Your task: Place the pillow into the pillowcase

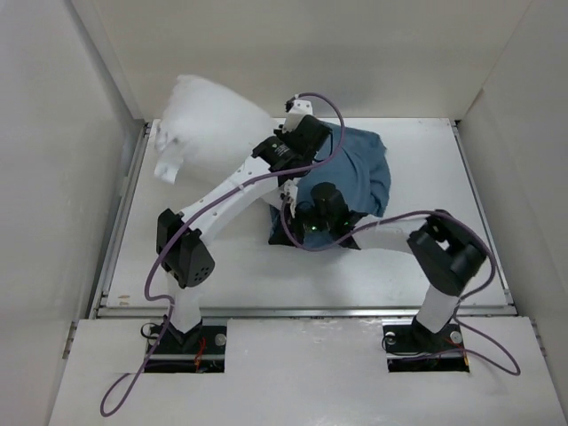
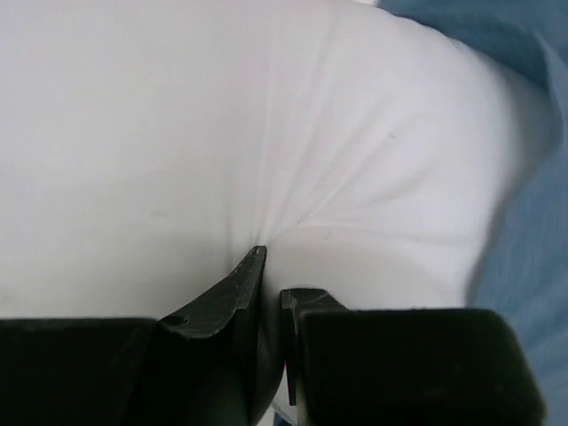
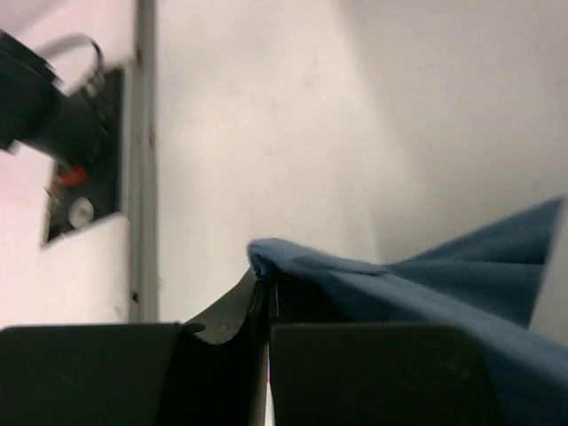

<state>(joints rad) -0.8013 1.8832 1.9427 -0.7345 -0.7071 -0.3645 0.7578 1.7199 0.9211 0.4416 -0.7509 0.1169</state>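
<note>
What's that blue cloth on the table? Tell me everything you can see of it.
The pillowcase is thin, slate-blue, wrinkly fabric, bunched in a rumpled heap toward the back middle of the white table. The right gripper is shut on a folded edge at its near side, where the cloth is drawn into a taut ridge. Its left side lies against the white pillow and seems to wrap that end.

Tabletop point(image 1: 266, 284): lying white and flat, filling the enclosure floor.
Walls point(image 1: 53, 177): standing as plain white panels along the tabletop's left, far and right edges.
Metal rail point(image 1: 302, 311): running along the tabletop's near edge.
Front ledge point(image 1: 302, 364): sitting white, just outside that rail.
</note>
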